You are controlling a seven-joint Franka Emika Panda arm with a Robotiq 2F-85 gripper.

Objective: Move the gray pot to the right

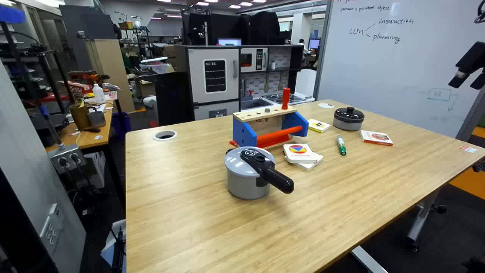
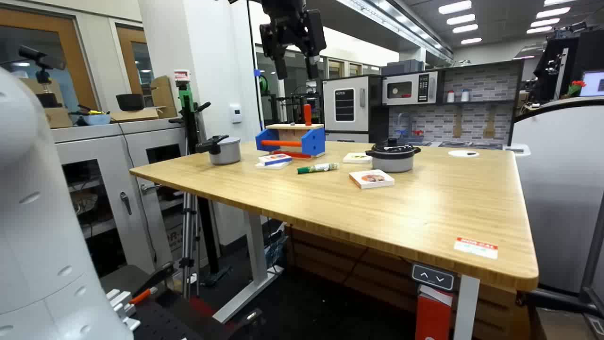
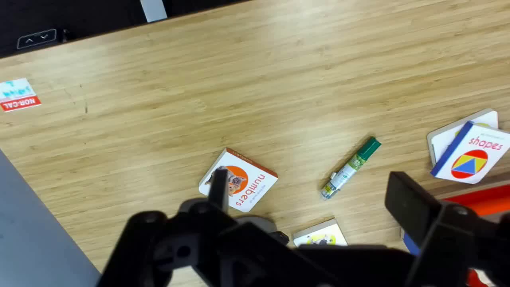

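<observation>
The gray pot (image 1: 246, 184) has a gray lid and a long black handle. It stands upright on the table, and it also shows in an exterior view (image 2: 226, 152) at the table's left part. In the wrist view it is out of view. My gripper (image 2: 297, 73) is open and empty, high above the table and apart from the pot. It also shows at the right edge of an exterior view (image 1: 468, 80). In the wrist view my open fingers (image 3: 310, 191) hang above the table with nothing between them.
A blue-orange toy box (image 1: 269, 129) stands beside the pot. Small books (image 1: 299, 153), a green-capped marker (image 1: 341, 145), the numbers book (image 3: 247, 185) and a black-lidded pot (image 2: 392, 160) are also on the table (image 2: 424, 212). A whiteboard (image 1: 398, 68) stands along one side.
</observation>
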